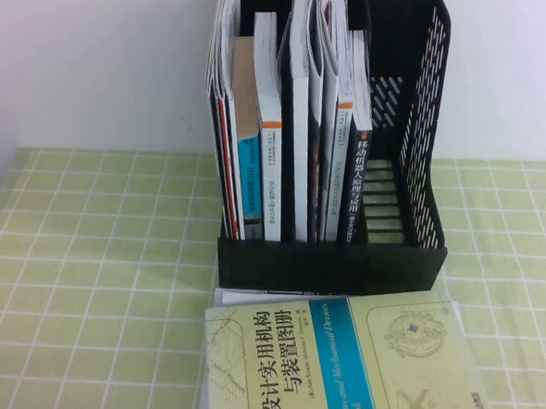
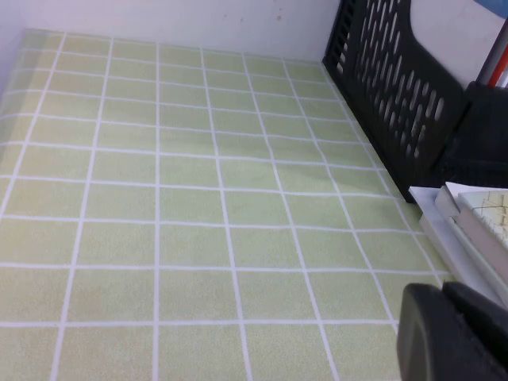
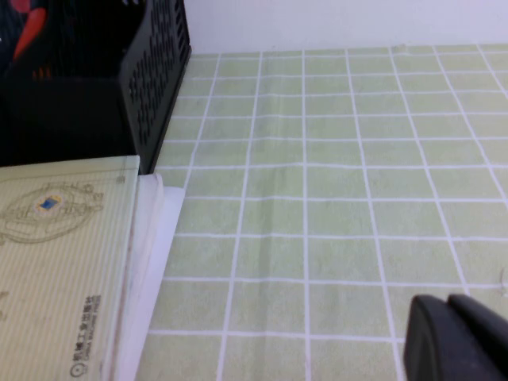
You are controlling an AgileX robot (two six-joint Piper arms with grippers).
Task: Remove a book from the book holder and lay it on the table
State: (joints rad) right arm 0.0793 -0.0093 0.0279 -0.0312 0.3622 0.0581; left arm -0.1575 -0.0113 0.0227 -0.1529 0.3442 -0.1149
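Two claws, neither seen from the high camera. Right claw [image 3: 460, 337] shows only in its own wrist view as dark fingertips pressed together, clenched on nothing, low over bare desk [image 1: 92, 277] on the robot's right. Left claw [image 2: 454, 333] shows as a dark block in the left wrist view, over the desk on the robot's left; open or not, cannot tell.

Nearest the robot, a pale yellow-green book [image 1: 346, 367] with a blue band lies flat at the desk's near edge, on top of white sheets [image 3: 155, 238] that stick out past its sides. It sits just in front of the book holder [image 1: 330, 259], about touching the low front lip.

Book holder stands mid-desk, upright, compartments packed with white-spined books [image 1: 283, 122]. Black book [image 1: 357, 186] with white characters stands upright in the holder, at the right end of the row, beside the empty rightmost compartment. Well apart from both claws, with the flat book between it and the robot.

Open room: wide bare checked cloth left of the holder, narrower strip to its right. White wall close behind the holder.
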